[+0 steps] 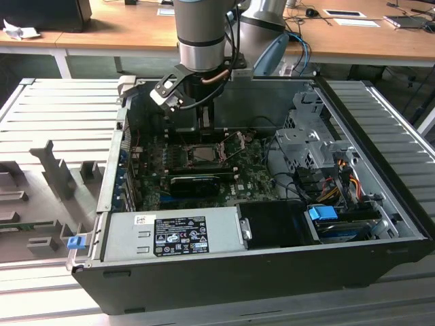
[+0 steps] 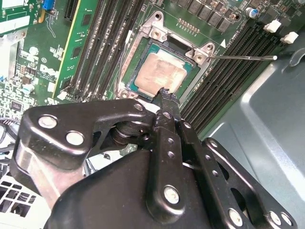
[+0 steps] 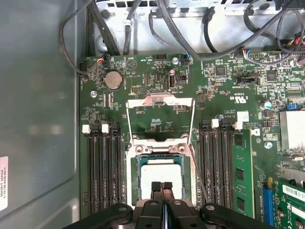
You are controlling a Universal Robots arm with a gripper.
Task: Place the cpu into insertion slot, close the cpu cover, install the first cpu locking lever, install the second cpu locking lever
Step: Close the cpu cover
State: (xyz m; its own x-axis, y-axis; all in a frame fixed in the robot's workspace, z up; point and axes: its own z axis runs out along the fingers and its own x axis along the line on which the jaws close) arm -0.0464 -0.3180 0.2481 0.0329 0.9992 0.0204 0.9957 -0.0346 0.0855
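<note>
Though flat, square cpu (image 2: 159, 76) mottled beige.

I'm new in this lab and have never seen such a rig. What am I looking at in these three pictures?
A robot arm reaches into an open computer case. The exterior view looks on from outside; both wrist views ride on the arm and look past its gripper. On the green circuit board, the cpu already lies in the insertion slot. The cpu cover stands flipped open. The gripper is shut, holding nothing, close over the cpu.
</note>
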